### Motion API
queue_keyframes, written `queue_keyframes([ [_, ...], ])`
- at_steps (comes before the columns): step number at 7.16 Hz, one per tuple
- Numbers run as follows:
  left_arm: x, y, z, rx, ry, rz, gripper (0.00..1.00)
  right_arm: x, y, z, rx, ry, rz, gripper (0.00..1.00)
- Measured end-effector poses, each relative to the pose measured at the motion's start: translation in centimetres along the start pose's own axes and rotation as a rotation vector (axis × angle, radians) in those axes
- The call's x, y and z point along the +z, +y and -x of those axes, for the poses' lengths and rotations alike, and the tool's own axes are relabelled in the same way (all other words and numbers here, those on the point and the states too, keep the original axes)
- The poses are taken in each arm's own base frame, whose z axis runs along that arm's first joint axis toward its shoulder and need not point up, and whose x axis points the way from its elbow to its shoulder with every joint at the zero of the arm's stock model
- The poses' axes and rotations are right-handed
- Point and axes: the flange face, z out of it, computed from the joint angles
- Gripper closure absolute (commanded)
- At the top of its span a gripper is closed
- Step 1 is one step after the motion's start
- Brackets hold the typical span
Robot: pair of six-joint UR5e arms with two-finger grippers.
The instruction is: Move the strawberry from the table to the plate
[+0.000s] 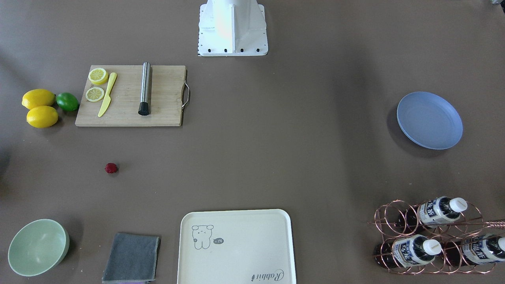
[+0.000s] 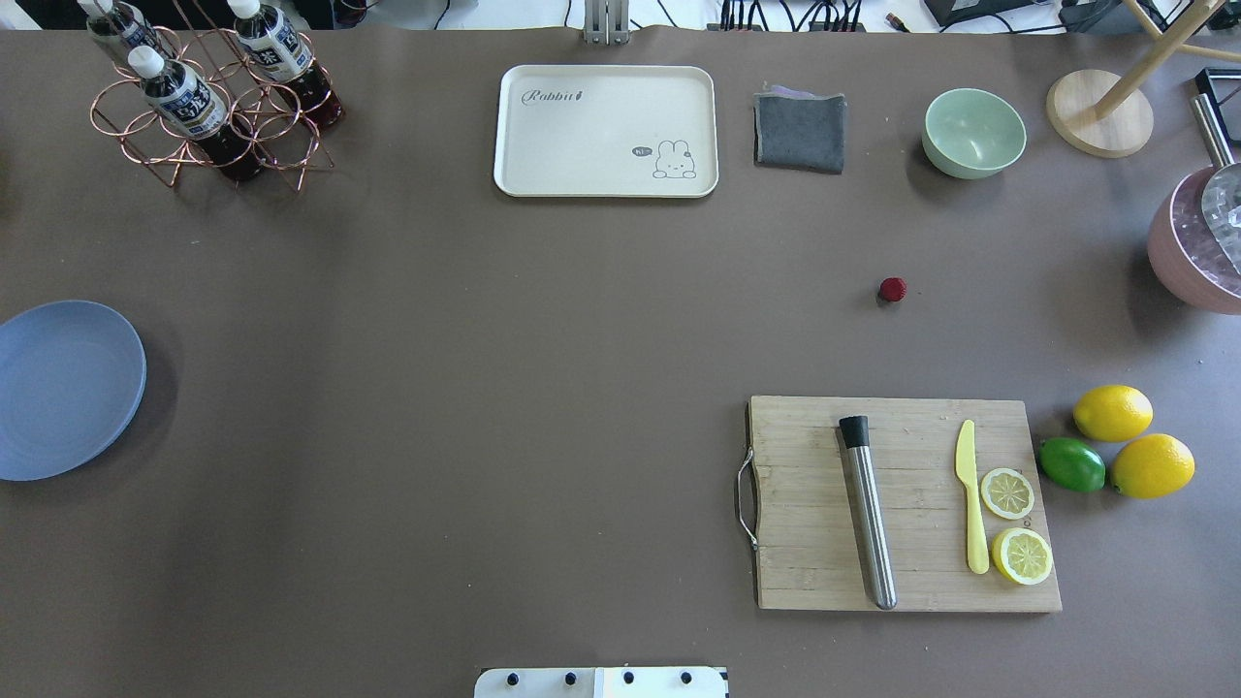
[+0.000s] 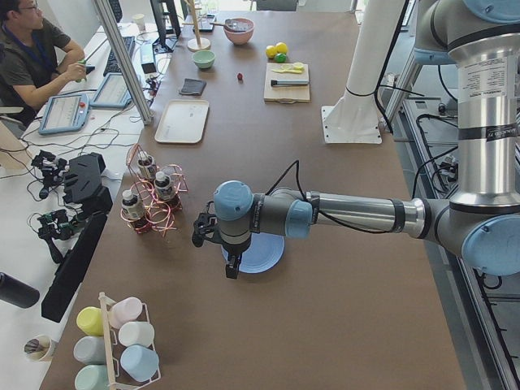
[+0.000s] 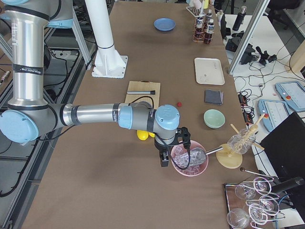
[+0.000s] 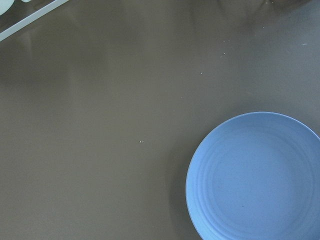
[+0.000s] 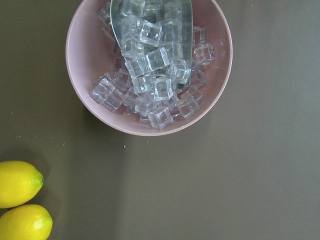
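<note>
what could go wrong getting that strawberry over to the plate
1. The strawberry is tiny and round on the flat table; jaws closing off-centre could nudge it and send it rolling.
2. The plate lies at the opposite end of the table, so the long carry gives it chances to slip.
3. The plate looks shallow; dropped from height, the berry could roll off.

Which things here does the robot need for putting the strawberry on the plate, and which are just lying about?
Needed: strawberry, plate, table.
Lying about: cutting board, lemons, lime, green bowl, grey cloth, cream tray, bottles, pink bowl of ice.
</note>
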Motion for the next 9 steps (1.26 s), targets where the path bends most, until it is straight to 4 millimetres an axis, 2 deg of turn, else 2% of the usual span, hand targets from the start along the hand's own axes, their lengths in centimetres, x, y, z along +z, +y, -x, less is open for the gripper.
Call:
queue_keyframes([
  [1, 0.6, -0.1, 0.1, -0.012, 0.001, 0.006, 0.03, 0.1, 0.1, 0.0, -0.001, -0.001, 0.003, 0.00],
  [2, 2.0, -0.5, 0.0, -0.022, 0.002, 0.005, 0.03, 0.3, 0.1, 0.1, 0.007, -0.002, 0.006, 0.00],
  [5, 10.0, -1.9, 0.6, -0.020, 0.029, -0.026, 0.07, 0.5, -0.5, 0.9, -0.005, 0.001, -0.008, 0.00],
  [6, 11.6, -2.4, 0.7, -0.010, 0.034, -0.021, 0.08, 0.8, -0.7, 1.3, -0.026, 0.003, -0.013, 0.00],
  [9, 14.2, -2.6, -0.9, 0.032, 0.044, 0.013, 0.12, 2.0, -0.4, 1.6, -0.033, 0.003, 0.007, 0.00],
])
